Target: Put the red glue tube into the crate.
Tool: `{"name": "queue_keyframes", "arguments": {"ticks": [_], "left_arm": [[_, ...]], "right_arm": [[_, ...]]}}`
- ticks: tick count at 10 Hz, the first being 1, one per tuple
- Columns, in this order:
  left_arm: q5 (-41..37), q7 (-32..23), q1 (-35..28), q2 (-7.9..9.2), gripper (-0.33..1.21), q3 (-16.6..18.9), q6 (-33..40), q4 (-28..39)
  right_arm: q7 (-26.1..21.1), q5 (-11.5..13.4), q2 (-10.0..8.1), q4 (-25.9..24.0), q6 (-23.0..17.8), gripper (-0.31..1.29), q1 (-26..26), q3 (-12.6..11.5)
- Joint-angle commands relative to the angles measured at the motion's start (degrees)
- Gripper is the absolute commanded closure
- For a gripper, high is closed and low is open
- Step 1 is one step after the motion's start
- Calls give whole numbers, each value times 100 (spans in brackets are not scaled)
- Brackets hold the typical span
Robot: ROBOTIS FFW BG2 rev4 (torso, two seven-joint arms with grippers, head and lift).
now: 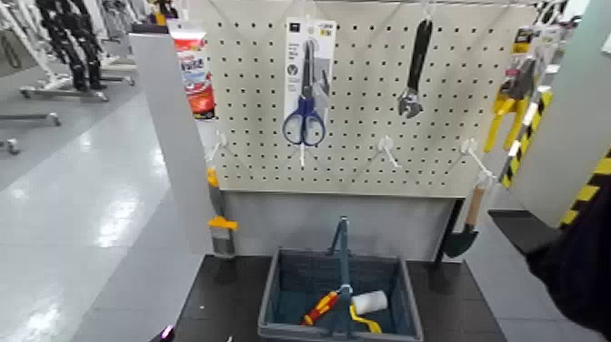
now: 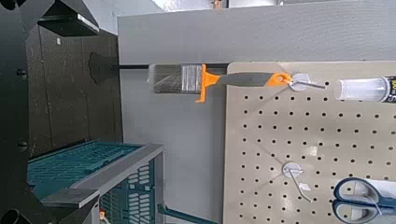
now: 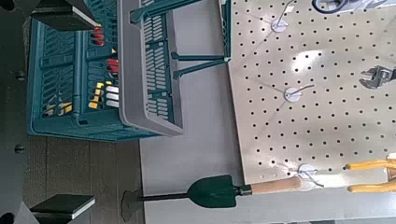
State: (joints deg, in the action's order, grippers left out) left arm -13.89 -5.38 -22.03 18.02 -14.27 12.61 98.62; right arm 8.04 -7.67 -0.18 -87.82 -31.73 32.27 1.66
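Head view is showing us the red glue tube (image 1: 193, 71) hanging on a peg at the upper left of the pegboard (image 1: 364, 145), white end uppermost. It is well apart from the crate (image 1: 277, 300), which is sitting at the bottom centre of the frame directly below the board. We are judging that the task has not yet begun: the tube is on display, not in hand.

The crate is already holding a red-and-yellow screwdriver (image 1: 320, 307) and a white roll (image 1: 369, 302) (neither is the item wanted). Its teal handle (image 1: 342, 250) is arching upright over the middle, so we are expecting any drop to go to one side of it.

Other stock is hanging on the board because it is laid out as a tool display:
- scissors (image 1: 304, 91) at upper centre
- a wrench (image 1: 415, 68) to their right
- a trowel (image 1: 465, 227) at lower right
- a paint brush (image 1: 218, 223) at the left edge, below the tube

In the left wrist view the left gripper (image 2: 37, 112) is showing its fingers spread wide with nothing between them, facing the board's edge. In the right wrist view the right gripper (image 3: 63, 110) is likewise spread wide and holding nothing, looking over the crate. We are judging the left arm the nearer to the tube. It is needing to rise to that peg and lift the tube clear of its hook.
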Motion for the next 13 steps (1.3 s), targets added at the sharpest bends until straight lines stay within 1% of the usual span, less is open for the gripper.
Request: {"name": "queue_keyframes", "arguments": {"ticks": [1, 3, 4, 5, 6, 7, 8, 9, 10, 11, 12, 13], "left_arm": [[36, -7, -3, -18, 10, 21, -5, 0], [62, -60, -12, -18, 10, 21, -5, 8], [141, -51, 6, -53, 13, 91, -5, 61], [335, 2, 50, -70, 16, 179, -180, 219], [256, 107, 181, -79, 15, 223, -506, 413], [27, 564, 348, -150, 11, 452, -901, 588], [98, 1153, 559, -264, 10, 847, -1525, 922], [98, 1294, 744, -299, 11, 1032, -1789, 1116], [-96, 1364, 928, -308, 10, 1146, -2202, 1327], [-201, 1628, 1175, -317, 10, 1286, -2782, 1555], [-342, 1830, 1429, -308, 10, 1392, -2975, 1599], [-500, 1821, 1579, -308, 9, 1462, -2984, 1617]], "right_arm": [[4, -7, 826, 2, 9, 1, -1, -7], [4, -7, 826, 2, 27, 1, -1, -16], [4, -7, 826, 11, 53, 1, -1, -16], [4, -7, 835, 2, 97, 1, -10, -16], [4, -7, 826, 11, 114, 1, -10, -16], [4, -7, 809, 20, 123, 1, -27, -7], [13, -7, 809, 20, 123, 1, -27, -7], [13, -7, 809, 20, 132, 1, -27, -7], [13, -7, 809, 20, 132, 1, -27, 1], [13, -7, 817, 20, 141, 1, -27, 1], [13, -7, 817, 20, 141, 1, -27, 1], [13, -7, 817, 11, 141, 1, -27, 1]]}}
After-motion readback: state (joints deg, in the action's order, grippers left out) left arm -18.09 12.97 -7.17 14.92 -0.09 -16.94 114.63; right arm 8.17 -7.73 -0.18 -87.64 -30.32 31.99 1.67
